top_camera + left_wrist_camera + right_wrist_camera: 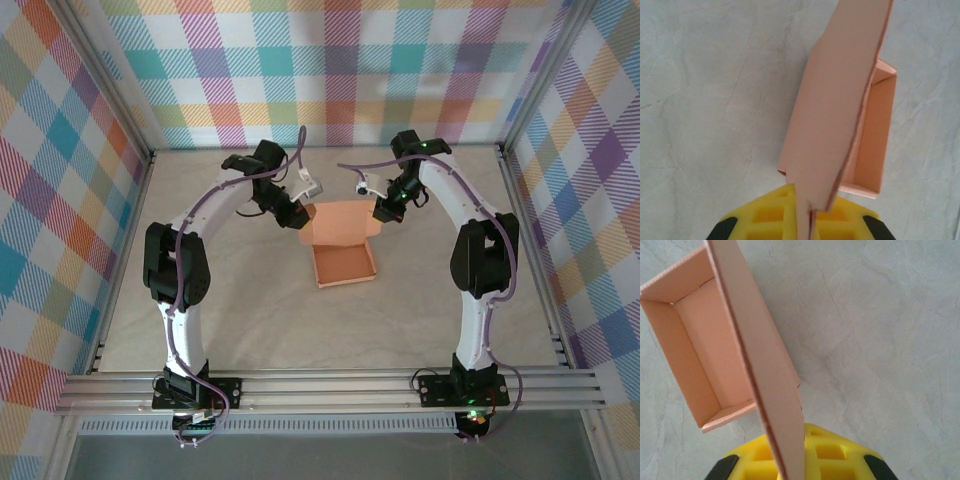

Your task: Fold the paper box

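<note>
Salmon-orange paper box [343, 262] at the middle of the bench [250, 320]. Its tray is formed, walls upright. The lid panel [340, 222] at the tray's 12 o'clock edge stands raised. Left fingers [767, 216] at 10 o'clock and right fingers [832, 455] at 2 o'clock each pinch a lid side. Probably left to do: closing and tucking the lid.

The table [250, 320] is a pale, faintly marbled surface. The box [345, 265] sits on it, with its open tray just ahead of the left gripper [807, 222] and the right gripper [790, 462], between the two.
</note>
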{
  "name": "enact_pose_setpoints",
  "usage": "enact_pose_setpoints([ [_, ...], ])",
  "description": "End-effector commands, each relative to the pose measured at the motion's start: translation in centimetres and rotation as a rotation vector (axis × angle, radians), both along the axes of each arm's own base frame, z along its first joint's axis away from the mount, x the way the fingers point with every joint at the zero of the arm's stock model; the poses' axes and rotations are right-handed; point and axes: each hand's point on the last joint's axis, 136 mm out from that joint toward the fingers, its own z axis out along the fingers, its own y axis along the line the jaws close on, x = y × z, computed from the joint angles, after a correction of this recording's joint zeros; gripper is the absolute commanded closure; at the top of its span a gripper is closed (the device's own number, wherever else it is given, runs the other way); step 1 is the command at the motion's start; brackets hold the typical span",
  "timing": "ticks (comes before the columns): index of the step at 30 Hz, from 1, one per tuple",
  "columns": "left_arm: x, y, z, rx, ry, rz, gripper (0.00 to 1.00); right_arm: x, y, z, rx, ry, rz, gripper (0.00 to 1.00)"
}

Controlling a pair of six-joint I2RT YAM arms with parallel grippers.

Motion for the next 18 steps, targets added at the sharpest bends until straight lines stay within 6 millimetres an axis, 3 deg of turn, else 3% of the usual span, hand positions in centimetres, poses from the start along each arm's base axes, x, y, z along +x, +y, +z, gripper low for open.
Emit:
enact_pose_setpoints([
  [1, -0.5, -0.1, 1.2, -0.008, -0.001, -0.007, 1.00, -0.2, 0.9, 0.9, 0.041, 0.003, 0.015, 1.00],
  [3, -0.4, -0.1, 1.3, -0.010, -0.008, 0.000, 0.84, -0.2, 0.9, 1.0, 0.041, 0.000, 0.014, 1.00],
  [5, -0.4, 0.0, 1.5, -0.008, -0.014, 0.003, 0.80, -0.2, 0.9, 0.9, 0.038, -0.002, 0.014, 1.00],
  [9, -0.5, 0.3, 1.7, 0.008, -0.020, 0.009, 0.83, -0.1, 0.6, 0.9, 0.025, -0.008, 0.011, 1.00],
  [15, -0.9, 0.8, 1.8, 0.040, -0.014, 0.019, 1.00, 0.3, 0.6, 0.5, 0.019, -0.008, 0.001, 1.00],
  [18, -1.1, 0.5, 2.4, 0.024, -0.024, 0.015, 1.00, 0.5, 0.6, 0.5, 0.015, -0.011, -0.012, 1.00],
])
